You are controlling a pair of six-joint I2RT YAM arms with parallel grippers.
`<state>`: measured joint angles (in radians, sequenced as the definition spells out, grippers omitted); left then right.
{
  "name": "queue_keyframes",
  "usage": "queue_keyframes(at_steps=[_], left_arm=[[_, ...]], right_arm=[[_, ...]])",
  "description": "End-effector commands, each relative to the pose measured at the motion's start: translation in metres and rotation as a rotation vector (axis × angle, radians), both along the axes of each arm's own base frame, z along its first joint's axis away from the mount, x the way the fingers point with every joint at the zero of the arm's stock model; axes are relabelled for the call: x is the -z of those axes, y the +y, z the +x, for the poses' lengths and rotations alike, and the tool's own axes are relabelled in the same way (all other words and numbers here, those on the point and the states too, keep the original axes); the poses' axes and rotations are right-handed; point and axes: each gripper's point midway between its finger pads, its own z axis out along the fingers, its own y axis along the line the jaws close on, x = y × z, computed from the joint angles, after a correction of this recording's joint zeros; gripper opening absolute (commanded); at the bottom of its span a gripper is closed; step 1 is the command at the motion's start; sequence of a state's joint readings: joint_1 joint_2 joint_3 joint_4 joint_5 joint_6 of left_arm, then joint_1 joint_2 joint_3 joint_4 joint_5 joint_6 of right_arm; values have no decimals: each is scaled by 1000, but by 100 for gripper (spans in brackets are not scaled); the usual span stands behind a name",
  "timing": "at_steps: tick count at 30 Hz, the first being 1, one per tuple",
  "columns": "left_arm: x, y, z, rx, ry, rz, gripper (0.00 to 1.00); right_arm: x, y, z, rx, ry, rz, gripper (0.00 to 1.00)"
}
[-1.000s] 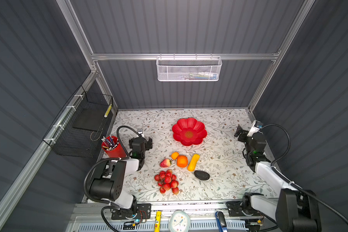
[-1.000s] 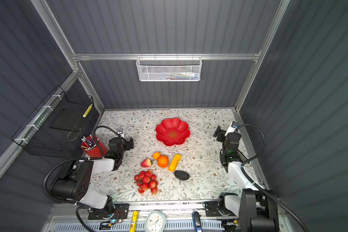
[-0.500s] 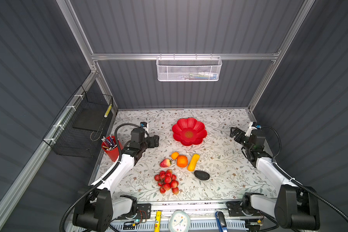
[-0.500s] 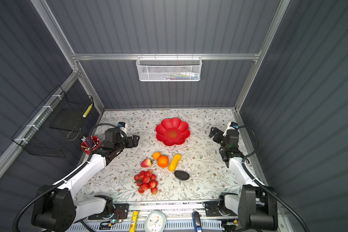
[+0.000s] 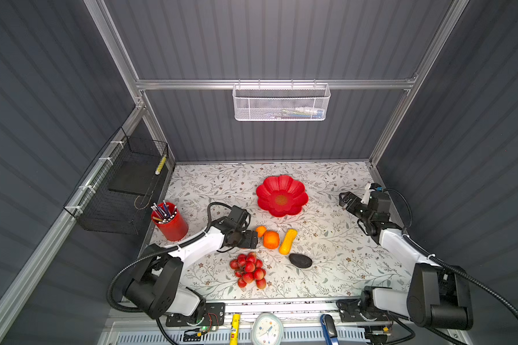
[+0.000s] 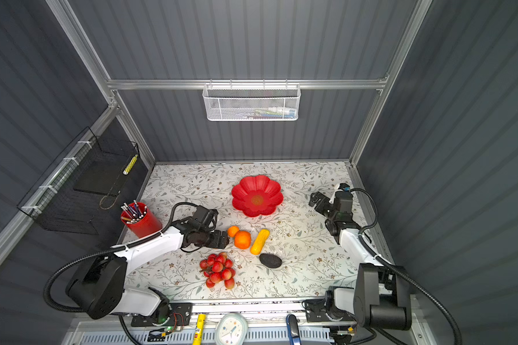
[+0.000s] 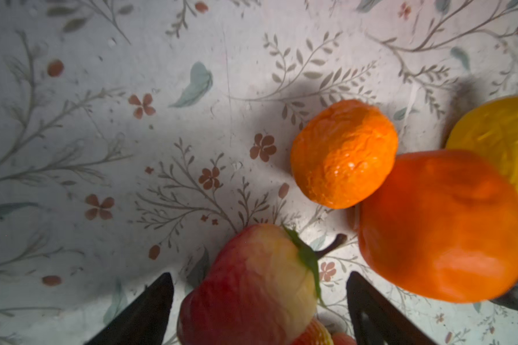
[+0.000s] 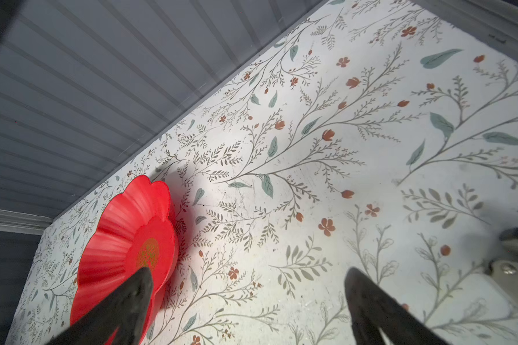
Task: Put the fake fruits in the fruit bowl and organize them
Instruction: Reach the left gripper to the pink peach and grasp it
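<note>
My left gripper [image 5: 247,239] [image 7: 259,277] is down over the red strawberry [image 7: 251,283]. It is open, its jaws straddling the fruit with a gap on each side. In both top views the gripper hides the strawberry. Just right of it lie the small orange [image 5: 260,230] [image 7: 344,155], the larger orange [image 5: 271,240] [image 7: 443,227] and the yellow oblong fruit [image 5: 288,241]. The dark avocado [image 5: 300,260] and the red grape bunch [image 5: 248,268] lie nearer the front. The red flower-shaped fruit bowl [image 5: 281,195] [image 8: 126,239] is empty. My right gripper [image 5: 346,200] [image 8: 248,271] hovers open to the bowl's right.
A red cup of pens [image 5: 170,221] stands at the left edge behind my left arm. A black wire basket [image 5: 126,185] hangs on the left wall and a white mesh basket [image 5: 281,103] on the back wall. A clock [image 5: 266,328] lies below the table's front edge.
My left arm swung from beside the pen cup to the fruits and came down over the strawberry, its jaws narrowing a little. My right gripper shifted slightly toward the bowl.
</note>
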<state>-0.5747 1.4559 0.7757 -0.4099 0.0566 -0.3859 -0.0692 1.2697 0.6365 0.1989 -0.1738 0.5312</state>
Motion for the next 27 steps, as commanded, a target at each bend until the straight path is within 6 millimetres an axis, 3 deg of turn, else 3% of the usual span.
queue_keyframes(at_steps=[1, 9, 12, 17, 22, 27], left_arm=[[-2, 0, 8, -30, 2, 21, 85], [-3, 0, 16, -23, -19, 45, 57], [-20, 0, 19, -4, -62, 38, 48], [-75, -11, 37, 38, -215, -27, 42], [-127, -55, 84, 115, -333, -122, 42], [-127, -111, 142, 192, -339, -182, 42]], right_arm=[[-12, 3, 2, -13, -26, 5, 99], [-10, 4, 1, -13, -24, 10, 99], [-9, 6, 1, -20, -21, 16, 99], [-11, 8, 0, -31, -12, 24, 99], [-15, 12, -11, -59, 5, 19, 99], [-8, 27, -36, -123, 81, -22, 99]])
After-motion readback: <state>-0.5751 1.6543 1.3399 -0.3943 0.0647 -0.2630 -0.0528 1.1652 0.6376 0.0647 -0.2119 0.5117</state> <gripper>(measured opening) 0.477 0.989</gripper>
